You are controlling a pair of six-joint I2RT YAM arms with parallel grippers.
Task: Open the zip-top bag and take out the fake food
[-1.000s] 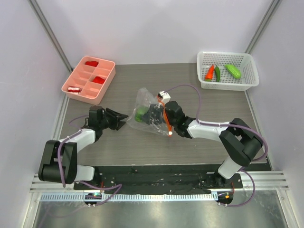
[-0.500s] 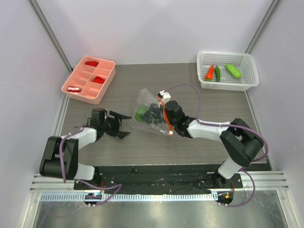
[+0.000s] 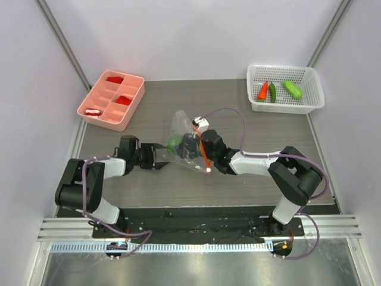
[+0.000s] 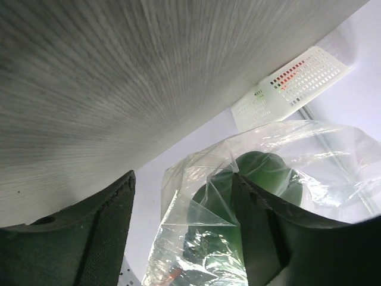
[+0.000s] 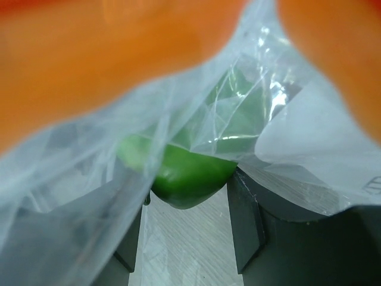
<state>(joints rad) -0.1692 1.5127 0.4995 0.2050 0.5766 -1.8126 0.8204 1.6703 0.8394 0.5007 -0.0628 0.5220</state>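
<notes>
Most of the job looks done. The orange-red carrot piece (image 3: 262,90), the dark green chili (image 3: 272,92) and the light green oblong one (image 3: 292,88) lie in the white mesh basket (image 3: 315,102). That basket is well apart from both end effectors, far behind the right one. Only the green bell pepper (image 3: 174,143) is left inside the zip-top bag (image 3: 181,124). I think getting it out is the last step.

The bag is held up off the bench (image 3: 149,185) between the two end effectors. Its orange-red zip strip (image 3: 206,157) sits by the right end effector's wrist.

The right arm lies low and stretched across the bench, and the right end effector (image 3: 189,145) pokes into the bag. Its jaws are partly apart, with the pepper right at their tips. I cannot tell if they pinch the pepper or only sit around it.

The left arm is low too, bent at the elbow, and points at the bag from the other side. The left end effector (image 3: 163,157) has its jaws wide apart and holds nothing. The crinkly bag and the pepper are just in front of it, with a corner of plastic near one jaw.
</notes>
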